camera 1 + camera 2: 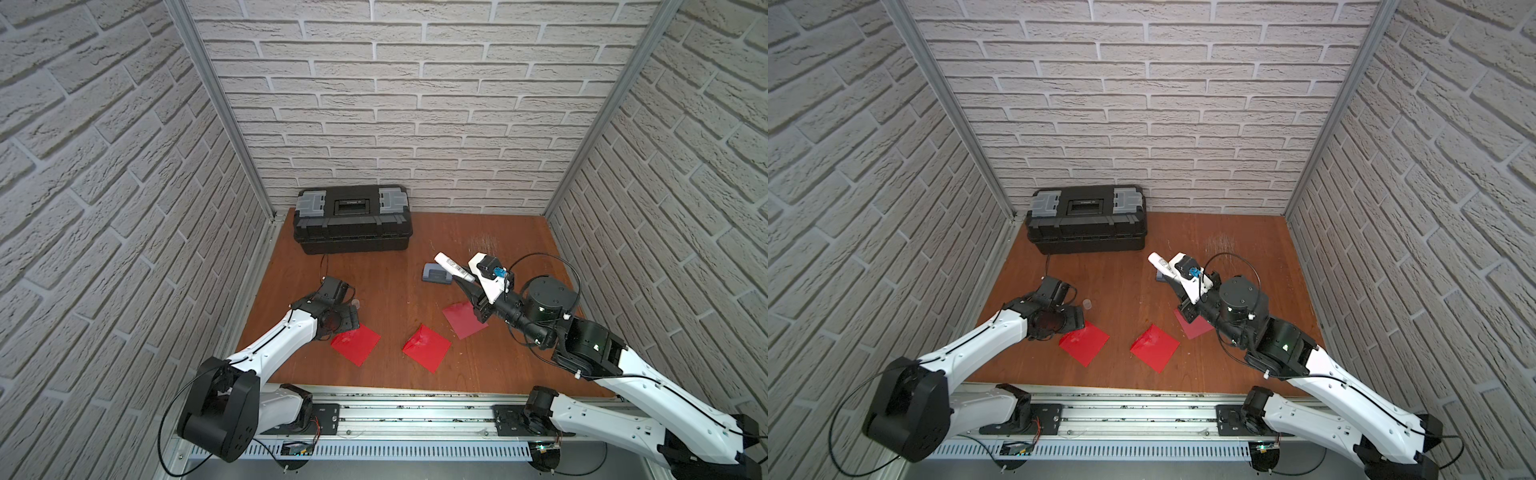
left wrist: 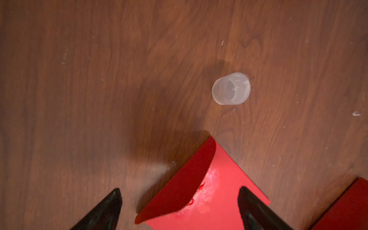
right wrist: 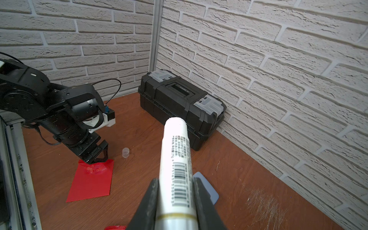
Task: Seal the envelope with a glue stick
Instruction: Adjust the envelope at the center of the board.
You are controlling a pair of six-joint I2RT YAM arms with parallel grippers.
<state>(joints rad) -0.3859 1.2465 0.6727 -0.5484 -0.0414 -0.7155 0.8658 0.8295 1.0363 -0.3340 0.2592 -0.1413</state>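
pale brick-patterned walls close in three sides of a brown wooden tabletop (image 1: 395,291). a black toolbox (image 1: 352,218) with grey latches sits against the back wall at about 11 o'clock.

three red envelopes lie across the near half. the left envelope (image 1: 356,344) is at 8 o'clock, the middle envelope (image 1: 427,348) at 6 o'clock and the right envelope (image 1: 463,322) at 4 o'clock, partly under the right arm (image 1: 623,374). a grey-blue hole punch (image 1: 434,275) rests near 1 o'clock.

the glue stick (image 3: 176,159) is off the tabletop, above the hole punch. the right jaws are clamped on its lower body, one finger on each side of the barcode label. its free white end points toward 10 o'clock in both top views, and it has no cap on.

the clear cap (image 2: 231,88) stands upright on the bare wood, at 12 o'clock from the left envelope and apart from it.

the left arm (image 1: 286,332) reaches in from 8 o'clock. the left jaws stand wide apart and hold nothing, low over the far corner of the left envelope. in the left wrist view that envelope's flap curls up, with whitish smears on the red paper beside it.
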